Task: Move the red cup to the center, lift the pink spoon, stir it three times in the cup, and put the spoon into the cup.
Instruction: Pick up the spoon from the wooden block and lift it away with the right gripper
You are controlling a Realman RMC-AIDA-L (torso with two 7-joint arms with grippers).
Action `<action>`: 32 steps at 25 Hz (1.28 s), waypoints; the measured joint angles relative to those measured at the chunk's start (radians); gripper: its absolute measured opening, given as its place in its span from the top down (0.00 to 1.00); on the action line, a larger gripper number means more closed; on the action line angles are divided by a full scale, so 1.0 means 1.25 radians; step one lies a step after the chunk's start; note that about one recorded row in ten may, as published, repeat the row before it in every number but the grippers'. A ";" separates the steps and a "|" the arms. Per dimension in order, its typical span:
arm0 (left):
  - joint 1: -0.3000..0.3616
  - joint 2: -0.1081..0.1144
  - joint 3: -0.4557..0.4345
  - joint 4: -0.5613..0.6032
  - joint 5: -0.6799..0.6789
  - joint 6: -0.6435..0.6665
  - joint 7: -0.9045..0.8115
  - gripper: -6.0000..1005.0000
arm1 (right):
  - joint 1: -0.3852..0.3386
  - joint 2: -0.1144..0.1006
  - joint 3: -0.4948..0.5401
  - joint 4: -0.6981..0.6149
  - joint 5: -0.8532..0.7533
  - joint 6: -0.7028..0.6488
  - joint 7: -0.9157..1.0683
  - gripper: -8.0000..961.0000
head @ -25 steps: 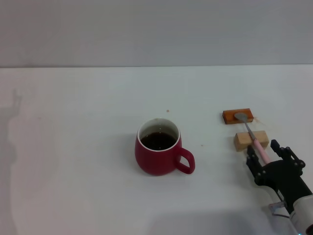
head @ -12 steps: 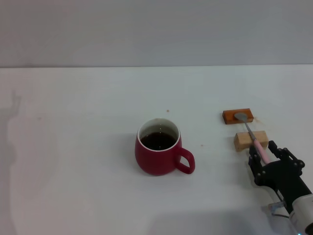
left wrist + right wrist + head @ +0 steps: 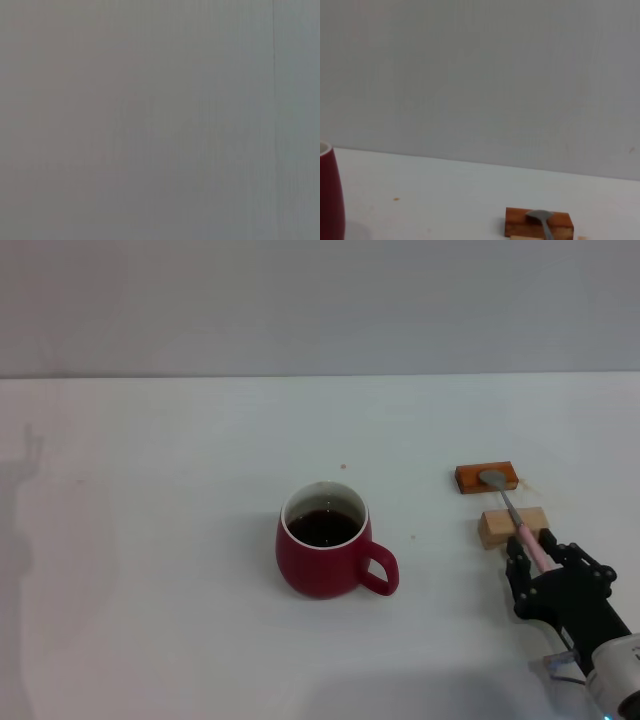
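The red cup (image 3: 322, 544) stands mid-table with dark liquid inside, its handle pointing right. It also shows in the right wrist view as the red cup (image 3: 330, 196) at the edge. The pink spoon (image 3: 516, 521) lies across two wooden blocks, its grey bowl on the orange-brown block (image 3: 486, 478) and its neck on the pale block (image 3: 513, 527). My right gripper (image 3: 537, 545) sits at the table's front right, closing, with its black fingers on either side of the pink handle's end. In the right wrist view the spoon (image 3: 541, 217) rests on the brown block (image 3: 520, 223). The left gripper is out of view.
The white table (image 3: 160, 500) stretches left of the cup and meets a grey wall behind. A small reddish speck (image 3: 343, 466) lies behind the cup. The left wrist view shows only plain grey.
My right gripper's fingers have drawn closer together around the spoon's handle and shifted slightly to the left. Spoon, blocks and cup have not moved.
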 joint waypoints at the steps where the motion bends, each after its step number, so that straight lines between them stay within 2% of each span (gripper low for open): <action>1: 0.000 0.000 0.000 0.000 0.000 0.000 0.000 0.16 | 0.000 0.000 0.000 0.000 0.000 0.001 0.000 0.53; 7: 0.003 0.000 0.000 0.000 -0.001 0.002 0.000 0.16 | 0.000 0.000 0.001 0.002 0.001 0.003 0.000 0.65; 25: 0.005 0.000 0.000 0.000 -0.001 0.003 0.000 0.16 | 0.002 0.001 0.007 0.003 0.001 0.007 0.000 0.67; 32: 0.005 0.000 -0.001 0.000 -0.001 0.004 0.000 0.16 | 0.004 0.001 0.007 0.003 0.001 0.012 0.000 0.76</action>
